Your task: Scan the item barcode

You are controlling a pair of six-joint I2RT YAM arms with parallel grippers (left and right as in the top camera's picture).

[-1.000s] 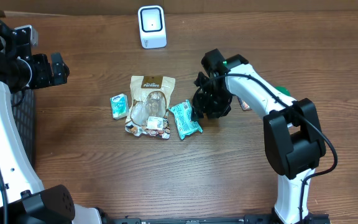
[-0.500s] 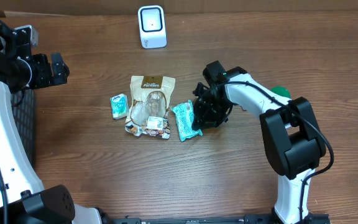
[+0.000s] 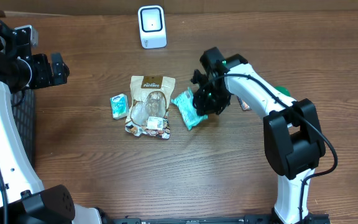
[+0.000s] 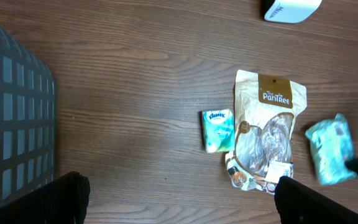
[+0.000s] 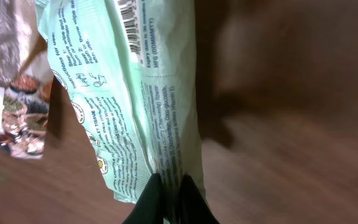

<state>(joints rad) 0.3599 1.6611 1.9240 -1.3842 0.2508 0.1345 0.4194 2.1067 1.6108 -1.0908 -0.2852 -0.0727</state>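
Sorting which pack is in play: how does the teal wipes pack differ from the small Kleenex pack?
The teal wipes pack is pinched at one edge by the right fingers; the Kleenex pack lies flat, untouched. The teal wipes pack is longer than the Kleenex pack. It sits right of the brown pouch; the Kleenex pack sits left. Both are soft, greenish packs.

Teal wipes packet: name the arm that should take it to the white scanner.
Right. The right gripper is shut on the edge of the teal wipes packet, and the white scanner stands nearby. The left gripper hangs open off to the left, far from the packet.
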